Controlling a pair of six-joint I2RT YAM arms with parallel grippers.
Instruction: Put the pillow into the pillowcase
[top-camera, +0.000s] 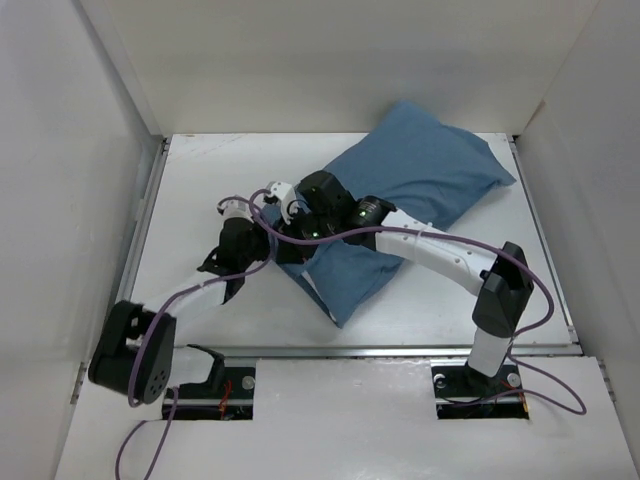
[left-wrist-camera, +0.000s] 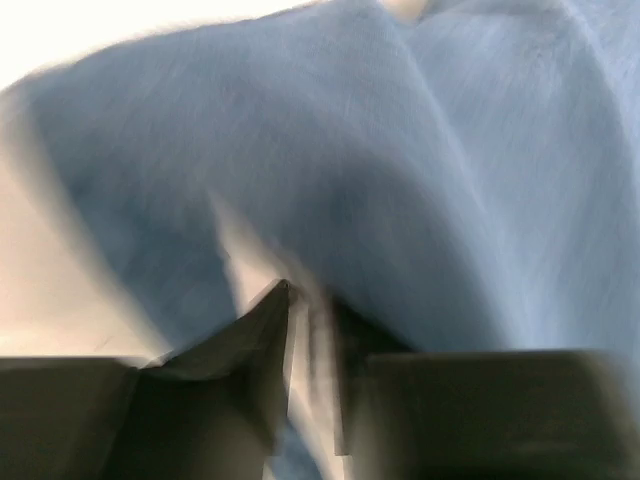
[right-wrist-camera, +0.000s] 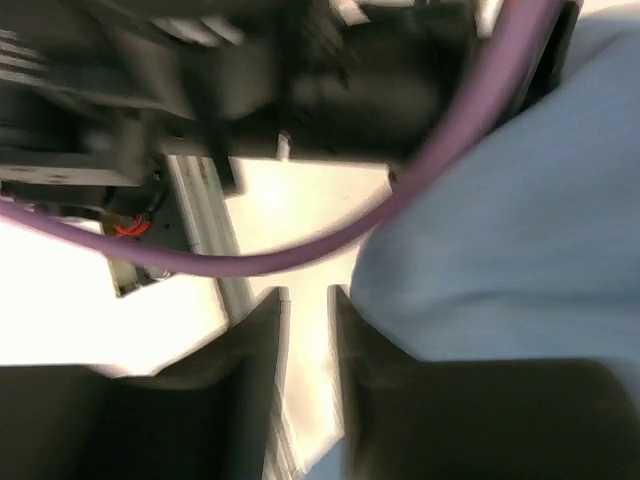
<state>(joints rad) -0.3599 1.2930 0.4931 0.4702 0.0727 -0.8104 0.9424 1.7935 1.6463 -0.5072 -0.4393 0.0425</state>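
The slate-blue pillowcase (top-camera: 420, 180) lies plump and slanted from the back right toward the middle of the table. A thin white edge of the pillow (top-camera: 322, 295) shows at its near-left end. My left gripper (top-camera: 262, 252) is at that end. In the blurred left wrist view its jaws (left-wrist-camera: 312, 295) stand nearly together on cloth, where a pale strip (left-wrist-camera: 235, 240) meets the blue pillowcase (left-wrist-camera: 450, 180). My right gripper (top-camera: 298, 232) hovers over the same end. It is narrowly open (right-wrist-camera: 308, 295) with only white table between the fingers, and the pillowcase (right-wrist-camera: 500, 230) lies just to its right.
White walls box in the table (top-camera: 200, 200) on three sides. A metal rail (top-camera: 400, 350) runs along the near edge. A purple cable (right-wrist-camera: 300, 255) and the black body of the left arm (right-wrist-camera: 330, 80) hang close in front of my right gripper.
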